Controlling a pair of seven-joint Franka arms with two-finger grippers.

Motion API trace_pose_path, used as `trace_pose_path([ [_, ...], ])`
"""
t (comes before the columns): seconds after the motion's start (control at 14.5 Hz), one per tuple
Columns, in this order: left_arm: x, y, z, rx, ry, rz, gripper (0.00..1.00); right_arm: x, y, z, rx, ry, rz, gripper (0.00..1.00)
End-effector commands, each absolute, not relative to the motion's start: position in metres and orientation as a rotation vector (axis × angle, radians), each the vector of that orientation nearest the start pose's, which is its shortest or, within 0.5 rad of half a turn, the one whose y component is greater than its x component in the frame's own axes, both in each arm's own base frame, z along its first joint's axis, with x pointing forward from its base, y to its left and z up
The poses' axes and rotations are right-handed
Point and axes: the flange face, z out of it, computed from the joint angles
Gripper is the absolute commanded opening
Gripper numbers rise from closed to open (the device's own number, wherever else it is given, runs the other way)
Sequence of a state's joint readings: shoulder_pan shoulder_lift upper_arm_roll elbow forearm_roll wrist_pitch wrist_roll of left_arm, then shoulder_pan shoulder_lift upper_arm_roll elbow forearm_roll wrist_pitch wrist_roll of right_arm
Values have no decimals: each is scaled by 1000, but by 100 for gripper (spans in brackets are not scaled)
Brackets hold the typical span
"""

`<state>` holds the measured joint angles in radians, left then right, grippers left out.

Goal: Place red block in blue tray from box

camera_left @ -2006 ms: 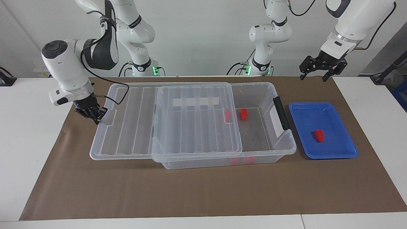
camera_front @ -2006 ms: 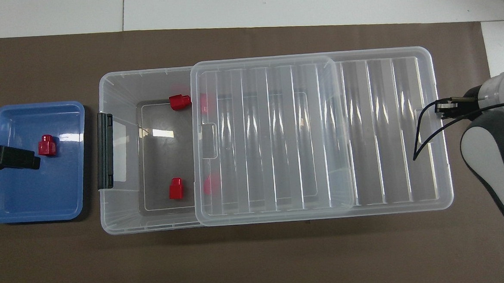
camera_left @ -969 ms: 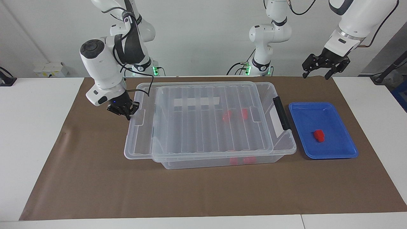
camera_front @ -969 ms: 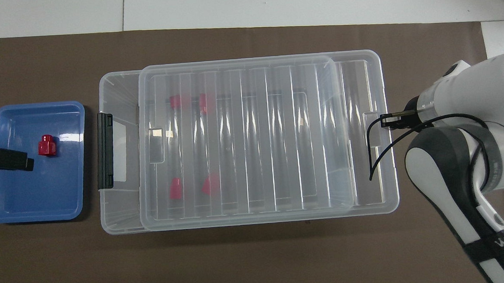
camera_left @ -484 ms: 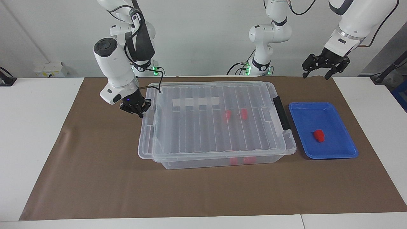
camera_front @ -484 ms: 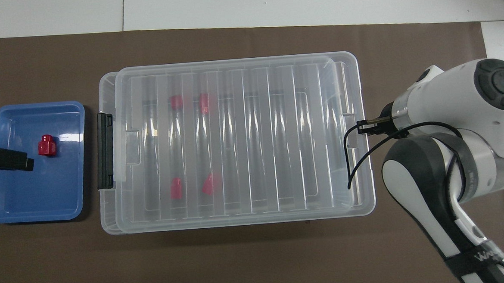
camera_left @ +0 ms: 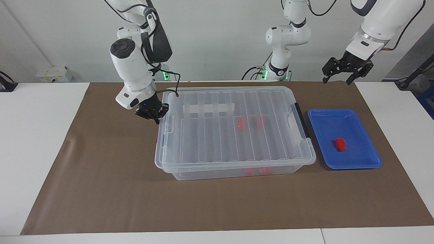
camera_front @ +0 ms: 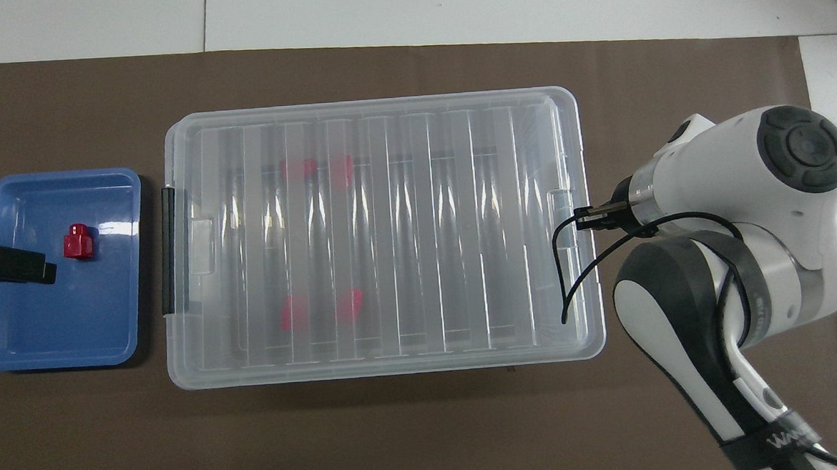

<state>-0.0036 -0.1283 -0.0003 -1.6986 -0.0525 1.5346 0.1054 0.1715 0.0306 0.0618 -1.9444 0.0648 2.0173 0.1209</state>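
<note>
The clear box [camera_left: 210, 173] stands mid-mat with its ribbed lid [camera_left: 217, 135] fully over it. Several red blocks [camera_left: 240, 123] show blurred through the lid, also in the overhead view [camera_front: 294, 313]. One red block [camera_left: 340, 144] lies in the blue tray [camera_left: 359, 122], beside the box's black handle [camera_left: 301, 120] toward the left arm's end. My right gripper [camera_left: 153, 115] is shut on the lid's end tab at the right arm's end of the box. My left gripper [camera_left: 336, 80] is open and empty, raised over the tray [camera_front: 65, 332].
A brown mat [camera_left: 101, 189] covers the white table [camera_left: 34, 135]. A white label strip [camera_left: 208, 107] shows through the lid. A black cable [camera_front: 571, 277] from the right wrist hangs over the lid's end.
My right gripper has slid the lid along the box toward the left arm's end until it covers the box fully. The left gripper has stayed raised and barely moved.
</note>
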Motion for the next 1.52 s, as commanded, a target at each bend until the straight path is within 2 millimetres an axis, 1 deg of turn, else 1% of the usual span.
trace_pose_path([
  [0.0,507,-6,631,-3191,161,69,100,542,139,471,-3056,-110,-31,0],
  [0.21,507,-6,631,-3191,161,69,100,543,138,472,-3056,-108,-33,0],
  [0.42,507,-6,631,-3191,161,69,100,546,130,476,-3054,-99,-51,0],
  [0.48,507,-6,631,-3191,161,69,100,548,123,478,-3054,-83,-56,1],
  [0.62,506,-5,630,-3191,159,84,100,549,106,488,-3053,-22,-78,40],
  [0.76,507,-6,630,-3189,164,72,100,547,76,498,-3057,61,-73,64],
  [0.83,507,-5,630,-3186,161,72,100,546,63,505,-3056,95,-86,87],
  [0.9,507,-4,630,-3168,167,71,100,546,49,512,-3056,143,-95,100],
  [0.97,508,-4,630,-3141,171,72,100,548,36,521,-3060,174,-106,100],
  [1.11,508,-8,630,-3105,192,69,100,550,20,539,-3068,213,-96,100],
  [1.25,508,-3,630,-3108,168,66,100,550,17,556,-3068,223,-98,100],
  [1.38,508,1,631,-3109,156,69,100,548,12,578,-3133,202,-85,100],
  [1.45,508,4,631,-3110,149,69,100,547,14,589,-3160,193,-79,100],
])
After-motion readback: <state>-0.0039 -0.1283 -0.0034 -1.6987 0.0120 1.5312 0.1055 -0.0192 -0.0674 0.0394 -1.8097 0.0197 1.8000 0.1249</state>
